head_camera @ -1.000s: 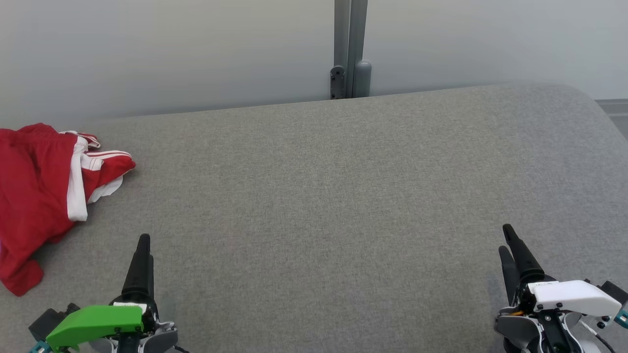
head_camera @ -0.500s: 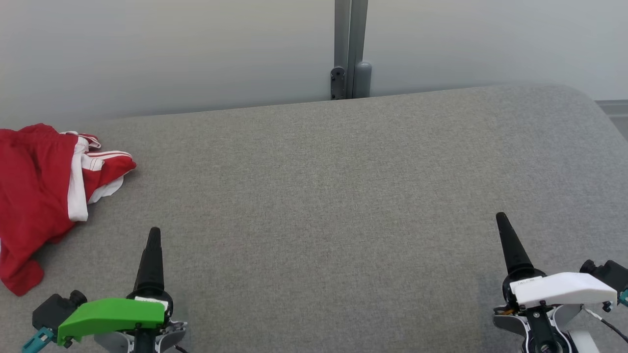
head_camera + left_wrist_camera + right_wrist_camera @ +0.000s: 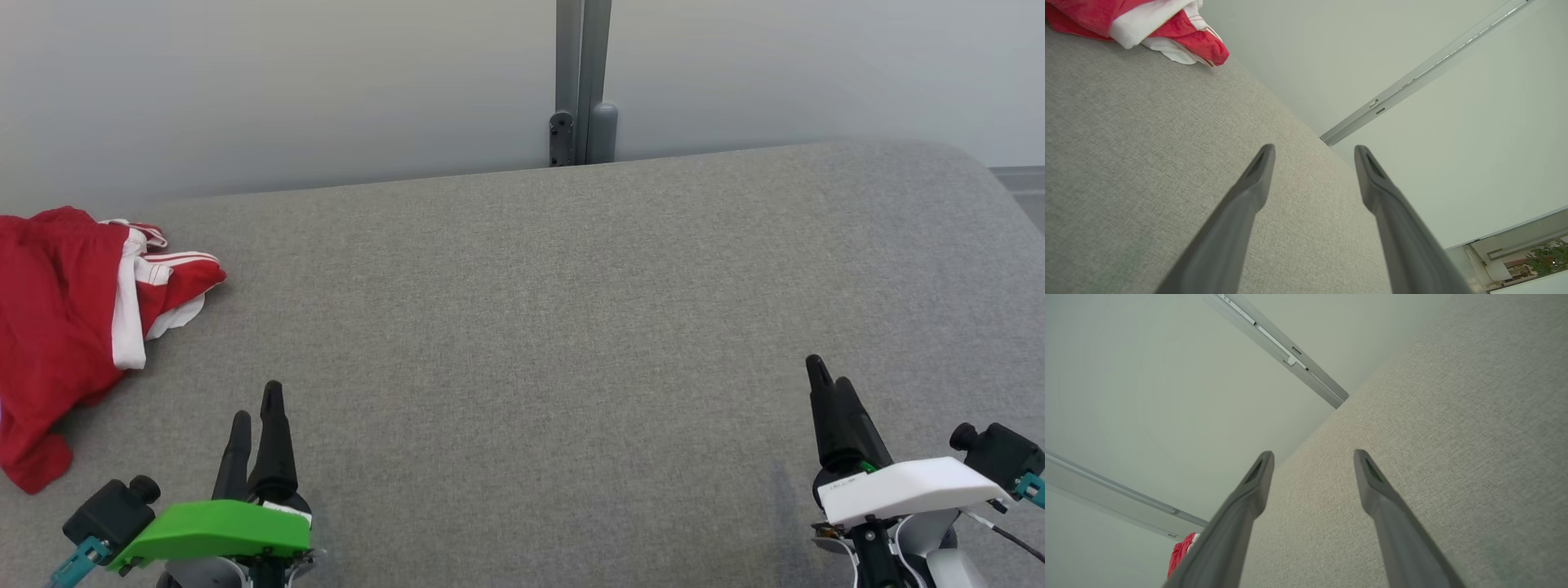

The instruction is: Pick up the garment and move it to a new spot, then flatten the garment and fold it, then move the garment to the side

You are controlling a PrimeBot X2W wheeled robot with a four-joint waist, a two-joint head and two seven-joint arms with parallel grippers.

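The garment (image 3: 57, 327) lies left of the left claw (image 3: 256, 402), far from the right claw (image 3: 828, 374). Both are open, empty.

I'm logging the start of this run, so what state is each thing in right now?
garment: crumpled in a heap, not folded, lying untouched on the grey surface at the robot's left.
left gripper: fingers open, holding nothing.
right gripper: fingers open, holding nothing.
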